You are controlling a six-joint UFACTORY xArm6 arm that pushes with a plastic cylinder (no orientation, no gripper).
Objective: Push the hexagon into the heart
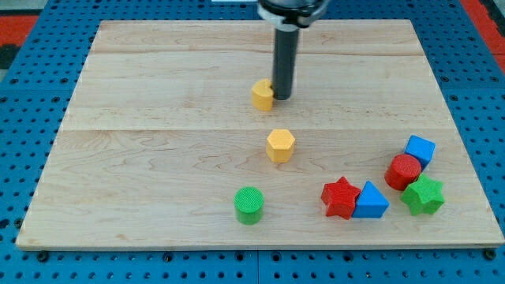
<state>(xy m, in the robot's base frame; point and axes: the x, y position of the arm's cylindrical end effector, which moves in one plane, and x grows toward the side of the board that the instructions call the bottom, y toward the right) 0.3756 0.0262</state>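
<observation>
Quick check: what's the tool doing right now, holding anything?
My tip: a bare rod, nothing held; it sits against the yellow heart, on the heart's right in the view, above the yellow hexagon.

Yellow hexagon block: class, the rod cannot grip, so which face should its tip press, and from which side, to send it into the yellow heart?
Press the yellow hexagon's lower face, coming from the view's bottom. The yellow heart lies toward the view's top and slightly left, so aim the push that way. My tip now sits beside the heart's right side and must circle round first.

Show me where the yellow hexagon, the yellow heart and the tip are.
yellow hexagon [280, 145]: camera view, its top face.
yellow heart [262, 94]: camera view, its top face.
my tip [281, 98]: camera view, rod's lower end, beside the heart.
</observation>
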